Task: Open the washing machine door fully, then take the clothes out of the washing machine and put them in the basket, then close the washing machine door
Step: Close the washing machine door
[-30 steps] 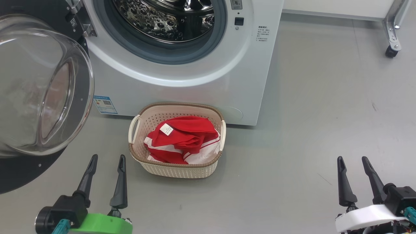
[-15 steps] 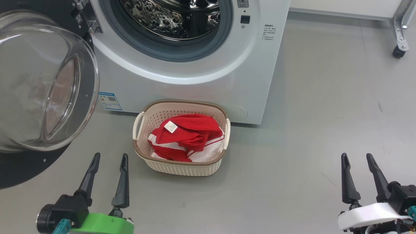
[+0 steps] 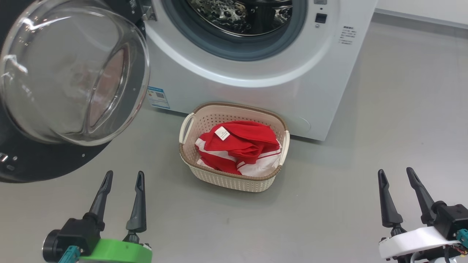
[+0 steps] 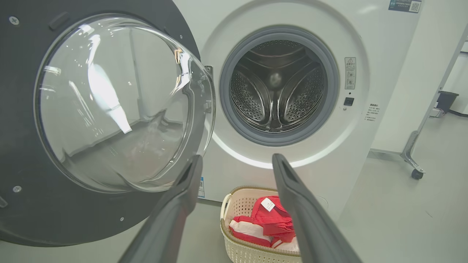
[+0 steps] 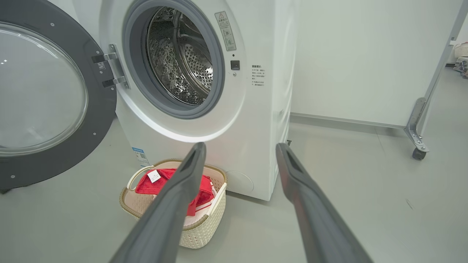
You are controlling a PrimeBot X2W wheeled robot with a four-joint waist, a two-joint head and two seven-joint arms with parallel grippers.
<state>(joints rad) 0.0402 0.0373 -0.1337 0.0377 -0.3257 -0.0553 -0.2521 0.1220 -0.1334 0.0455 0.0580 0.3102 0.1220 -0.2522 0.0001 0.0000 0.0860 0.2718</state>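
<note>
The washing machine [image 3: 256, 80] stood on the floor [image 3: 384, 128] ahead of the robot, with its opening facing the robot. The washing machine door [image 3: 73, 73] hung open from hinges at the left of the opening. It reached out to the left of the drum [image 4: 278, 87] and nearer the robot than the machine's front. The basket [image 3: 234, 180] sat on the floor just in front of the machine, below the opening and to the right of the door. The clothes [image 3: 241, 149] lay inside it. The left gripper [image 3: 124, 173] was below the door's lower edge, to the left of the basket and nearer the robot. The right gripper [image 3: 395, 170] was well off to the basket's right, over the floor. To the right of the machine, a wheeled frame leg [image 5: 416, 124] stood before a wall [image 5: 365, 54].
</note>
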